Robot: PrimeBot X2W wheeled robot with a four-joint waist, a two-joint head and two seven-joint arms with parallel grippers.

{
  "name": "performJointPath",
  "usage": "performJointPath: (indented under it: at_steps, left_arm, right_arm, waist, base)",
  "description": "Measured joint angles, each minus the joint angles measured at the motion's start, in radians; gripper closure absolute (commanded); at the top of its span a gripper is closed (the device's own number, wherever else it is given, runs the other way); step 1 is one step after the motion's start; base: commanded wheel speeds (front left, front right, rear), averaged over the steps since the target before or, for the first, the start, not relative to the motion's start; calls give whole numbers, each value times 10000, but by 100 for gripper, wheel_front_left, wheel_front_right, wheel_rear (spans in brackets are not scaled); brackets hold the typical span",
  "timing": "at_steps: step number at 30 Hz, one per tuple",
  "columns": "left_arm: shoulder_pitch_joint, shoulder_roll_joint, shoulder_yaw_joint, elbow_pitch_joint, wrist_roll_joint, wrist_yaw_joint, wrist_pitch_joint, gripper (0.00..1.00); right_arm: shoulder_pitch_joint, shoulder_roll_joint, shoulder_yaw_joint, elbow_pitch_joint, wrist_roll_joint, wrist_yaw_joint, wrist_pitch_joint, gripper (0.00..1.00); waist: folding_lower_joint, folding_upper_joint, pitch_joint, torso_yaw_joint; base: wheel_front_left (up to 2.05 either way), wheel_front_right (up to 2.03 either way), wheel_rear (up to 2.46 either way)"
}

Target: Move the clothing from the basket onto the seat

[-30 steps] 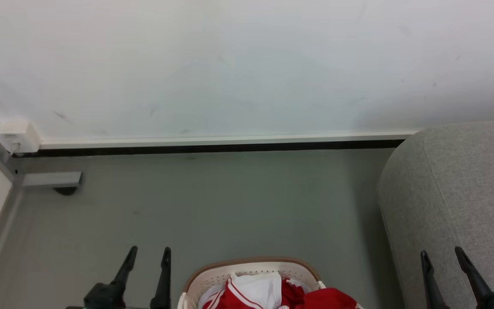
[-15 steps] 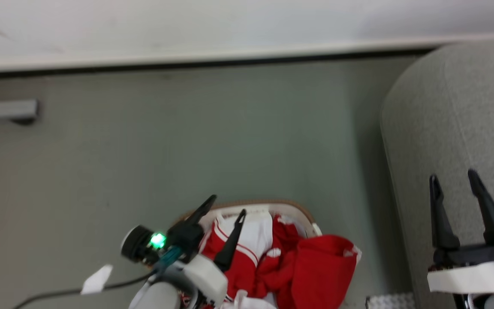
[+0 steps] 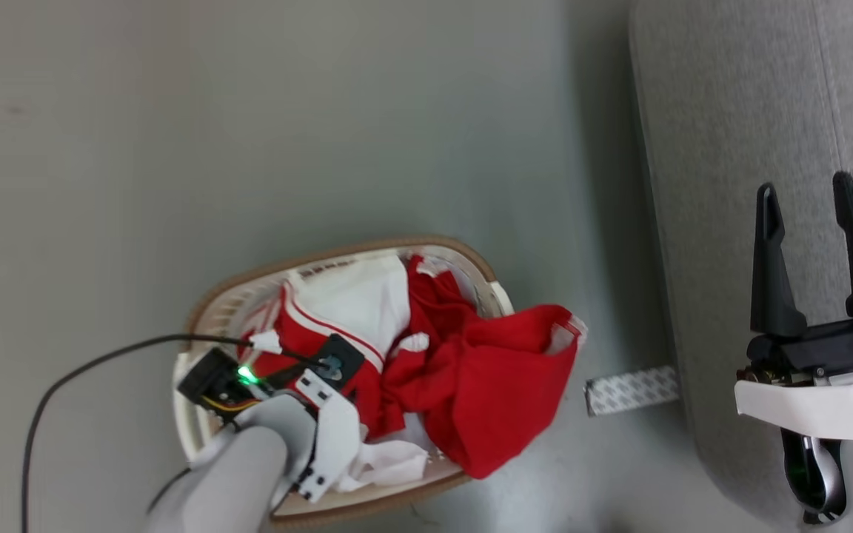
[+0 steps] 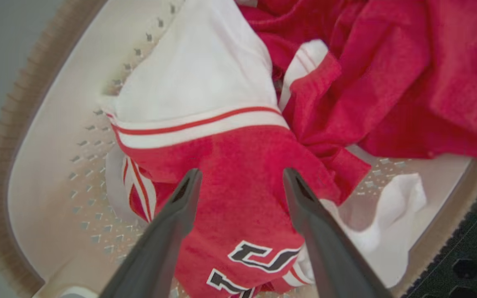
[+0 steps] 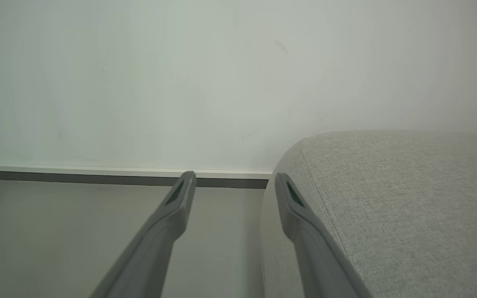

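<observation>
Grey floor (image 3: 249, 148), clothing (image 3: 493, 385) in basket (image 3: 208, 311) under released left hand (image 4: 240, 178), right hand (image 3: 804, 185) released by seat (image 3: 730, 111).

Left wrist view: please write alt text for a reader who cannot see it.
The open left gripper points into the basket at red and white clothing, its jaws apart in front of a red piece with dark lettering. The basket is cream, with small holes and a tan rim.

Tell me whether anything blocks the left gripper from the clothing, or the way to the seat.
Nothing visible. The open left gripper hangs over the clothing in the basket; between basket and seat lie only floor and a flat strip.
</observation>
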Motion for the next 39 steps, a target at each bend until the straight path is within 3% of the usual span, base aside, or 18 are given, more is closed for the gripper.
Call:
performJointPath:
  at_steps: [11, 12, 13, 18, 23, 31, 39]
  left_arm:
    - [-666, 619, 159, 800, 132, 451, 984, 0]
    - [-722, 679, 157, 853, 165, 537, 940, 21]
    - [-775, 696, 159, 913, 182, 612, 882, 98]
    - [-827, 431, 119, 1212, 77, 752, 485, 100]
    - [-557, -119, 295, 1248, -529, 779, -324, 100]
    - [672, -556, 462, 527, -1365, 704, -1407, 100]
    - [2019, -763, 640, -1035, -2201, 780, -1647, 100]
  right_arm:
    - [-376, 69, 336, -807, 428, 0, 0, 0]
    - [-380, 71, 366, -855, 451, 0, 0, 0]
    - [-380, 75, 380, -876, 458, 0, 2, 0]
    - [-322, 75, 238, -788, 454, 0, 2, 0]
    - [52, 77, -10, -466, 314, 0, 0, 0]
    - [1130, 81, -485, -61, -186, 0, 0, 0]
    - [2336, -192, -562, 165, -355, 0, 0, 0]
  waist:
    - [-1, 0, 1592, -947]
    - [-1, -1, 1703, -1038]
    - [-1, 0, 1791, -1134]
    - [-2, 0, 1833, -1363]
    - [-2, 0, 1163, -1249]
    - [-3, -1, -875, -618]
    - [-5, -1, -3271, 259]
  base:
    - [0, 0, 0]
    - [0, 0, 0]
    - [0, 0, 0]
    - [0, 0, 0]
    - [0, 0, 0]
    - [0, 0, 0]
    - [0, 0, 0]
